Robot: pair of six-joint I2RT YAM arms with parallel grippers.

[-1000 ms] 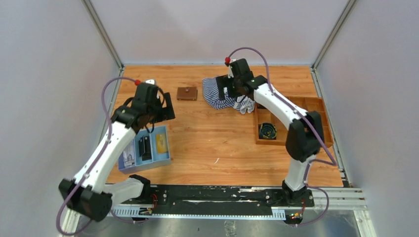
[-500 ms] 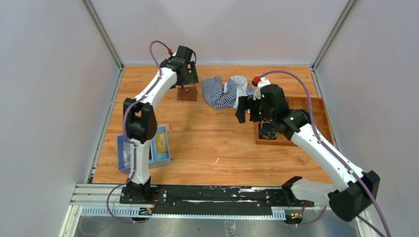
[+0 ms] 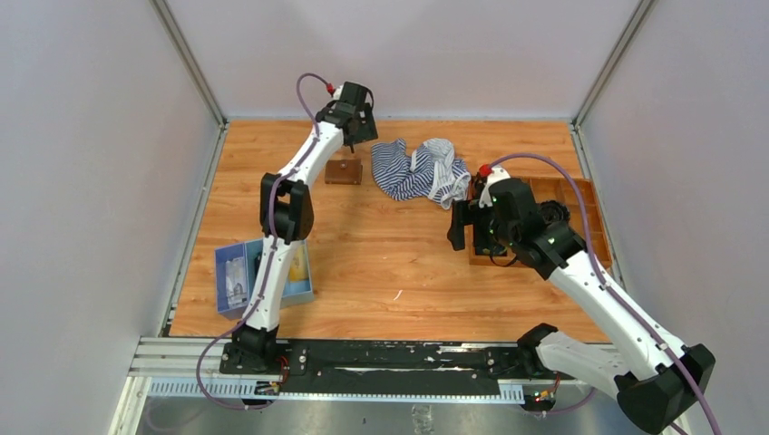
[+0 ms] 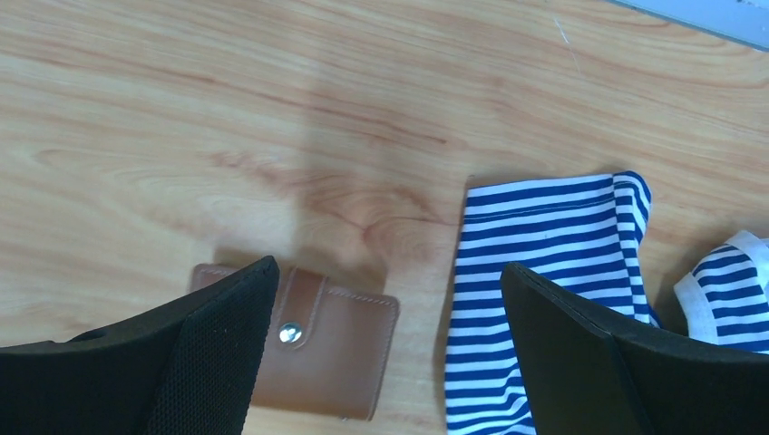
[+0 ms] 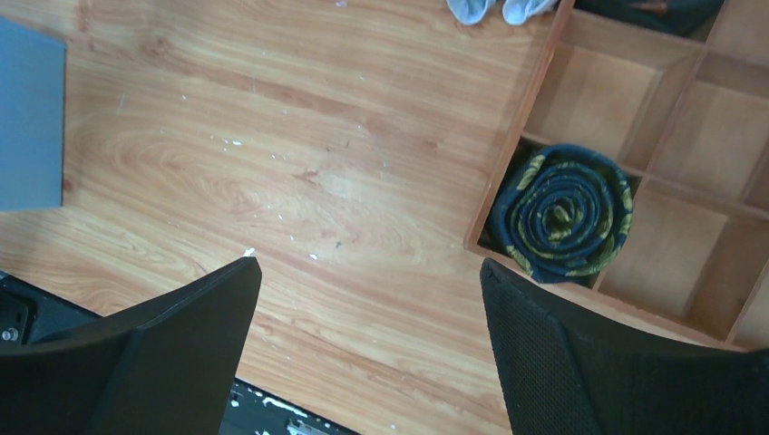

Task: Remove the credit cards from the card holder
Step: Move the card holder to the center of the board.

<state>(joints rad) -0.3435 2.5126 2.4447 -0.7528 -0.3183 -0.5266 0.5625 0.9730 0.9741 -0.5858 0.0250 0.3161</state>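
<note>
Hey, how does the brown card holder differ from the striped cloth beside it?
The card holder is plain brown; the striped cloth is blue and white. The card holder lies flat and closed; the cloth is crumpled. The card holder is far smaller than the cloth. Both lie on the wooden table, not touching.

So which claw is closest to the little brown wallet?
The left claw, open above the card holder; the right claw hangs by the compartment box instead.
</note>
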